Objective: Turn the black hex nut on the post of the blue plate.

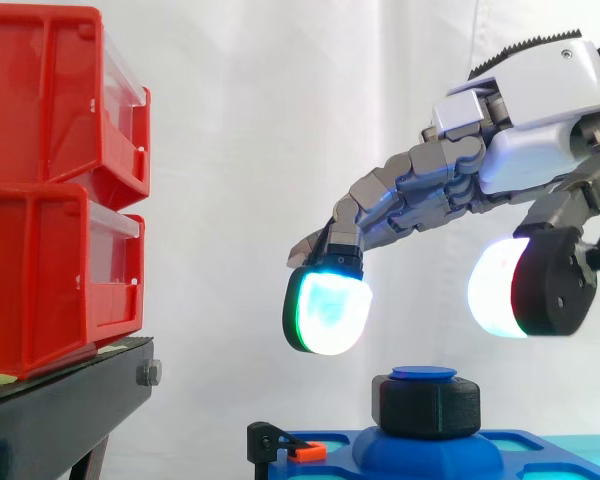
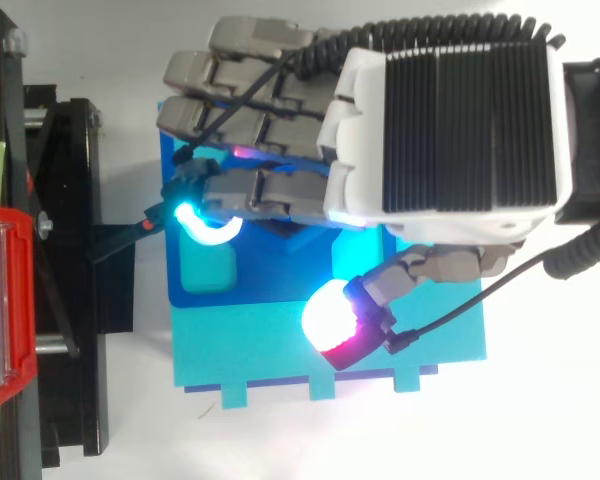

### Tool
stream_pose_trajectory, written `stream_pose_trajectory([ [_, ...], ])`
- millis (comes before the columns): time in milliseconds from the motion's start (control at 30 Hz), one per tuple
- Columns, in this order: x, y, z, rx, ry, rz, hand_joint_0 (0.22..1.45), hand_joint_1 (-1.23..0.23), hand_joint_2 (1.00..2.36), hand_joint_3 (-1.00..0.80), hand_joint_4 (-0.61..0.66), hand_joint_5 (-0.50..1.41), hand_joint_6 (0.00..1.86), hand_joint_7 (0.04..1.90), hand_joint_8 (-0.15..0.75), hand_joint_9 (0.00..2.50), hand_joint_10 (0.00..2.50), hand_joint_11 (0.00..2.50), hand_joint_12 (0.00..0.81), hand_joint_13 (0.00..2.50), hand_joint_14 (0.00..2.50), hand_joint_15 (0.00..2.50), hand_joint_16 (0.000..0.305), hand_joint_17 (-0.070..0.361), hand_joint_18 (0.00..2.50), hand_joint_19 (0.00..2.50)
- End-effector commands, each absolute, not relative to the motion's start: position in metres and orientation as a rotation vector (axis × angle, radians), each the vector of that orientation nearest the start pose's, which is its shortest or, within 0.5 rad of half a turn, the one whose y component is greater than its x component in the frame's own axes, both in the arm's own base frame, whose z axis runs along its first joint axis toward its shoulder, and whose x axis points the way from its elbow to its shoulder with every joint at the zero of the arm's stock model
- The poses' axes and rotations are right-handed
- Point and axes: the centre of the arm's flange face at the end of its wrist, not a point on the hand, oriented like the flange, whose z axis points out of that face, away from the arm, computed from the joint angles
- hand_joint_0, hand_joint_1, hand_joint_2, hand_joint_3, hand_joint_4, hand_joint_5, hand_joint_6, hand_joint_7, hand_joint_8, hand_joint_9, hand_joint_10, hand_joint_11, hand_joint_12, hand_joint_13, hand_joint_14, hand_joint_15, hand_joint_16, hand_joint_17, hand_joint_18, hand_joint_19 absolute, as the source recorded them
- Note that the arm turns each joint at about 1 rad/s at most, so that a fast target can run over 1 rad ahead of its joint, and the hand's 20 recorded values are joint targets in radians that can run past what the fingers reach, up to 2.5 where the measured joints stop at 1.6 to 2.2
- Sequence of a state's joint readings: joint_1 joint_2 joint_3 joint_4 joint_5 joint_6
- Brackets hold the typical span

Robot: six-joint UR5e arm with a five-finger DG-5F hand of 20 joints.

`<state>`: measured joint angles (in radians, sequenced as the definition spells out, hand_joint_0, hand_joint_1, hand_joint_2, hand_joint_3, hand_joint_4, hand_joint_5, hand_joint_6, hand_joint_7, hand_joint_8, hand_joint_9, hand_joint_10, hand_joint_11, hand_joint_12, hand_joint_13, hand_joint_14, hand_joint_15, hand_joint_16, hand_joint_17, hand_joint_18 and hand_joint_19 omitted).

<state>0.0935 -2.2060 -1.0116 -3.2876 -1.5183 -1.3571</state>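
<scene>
The black hex nut [image 1: 425,403] sits on the blue post [image 1: 423,373], which rises from a raised boss of the blue plate [image 1: 430,455]. My hand [image 1: 540,150] hovers above it, reaching in from the right, clear of the nut. It is open: the fingers stretch forward and down, and one glowing fingertip [image 1: 328,310] hangs above and left of the nut. The thumb pad [image 1: 500,290] hangs above and right of it. In the top view my hand [image 2: 450,130] covers the nut, and the blue plate [image 2: 205,275] shows beneath it on a teal base [image 2: 260,350].
Two stacked red bins [image 1: 50,190] stand on a black stand [image 1: 60,410] to the left. A black clamp with an orange tip [image 1: 308,452] sits at the plate's left edge. A white curtain hangs behind.
</scene>
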Motion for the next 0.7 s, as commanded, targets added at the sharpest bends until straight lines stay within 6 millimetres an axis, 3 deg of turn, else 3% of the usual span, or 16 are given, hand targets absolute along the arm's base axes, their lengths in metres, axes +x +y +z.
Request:
stream_pose_trajectory([
  [0, 0.729, -0.063, 0.354, 0.145, 1.787, 0.171, 0.44, -0.78, 1.0, -0.5, 0.15, -0.26, 0.5, 0.76, 0.203, 0.07, 0.0, 0.0, 0.357, 0.0, 0.0, 0.0, 0.062, 0.14, 0.0, 0.0],
  [200, 0.73, -0.062, 0.353, 0.144, 1.789, 0.177, 0.5, -0.87, 1.0, -0.5, 0.11, -0.26, 0.5, 0.75, 0.178, 0.06, 0.0, 0.0, 0.338, 0.0, 0.0, 0.0, 0.057, 0.128, 0.0, 0.0],
  [333, 0.735, -0.062, 0.333, 0.16, 1.812, 0.183, 0.52, -0.87, 1.0, -0.5, 0.1, -0.27, 0.5, 0.75, 0.172, 0.06, 0.0, 0.0, 0.333, 0.0, 0.0, 0.0, 0.055, 0.124, 0.0, 0.0],
  [667, 0.736, -0.068, 0.333, 0.169, 1.806, 0.185, 0.5, -0.82, 1.0, -0.5, 0.12, -0.26, 0.5, 0.75, 0.188, 0.08, 0.0, 0.0, 0.342, 0.0, 0.0, 0.0, 0.056, 0.126, 0.0, 0.0],
])
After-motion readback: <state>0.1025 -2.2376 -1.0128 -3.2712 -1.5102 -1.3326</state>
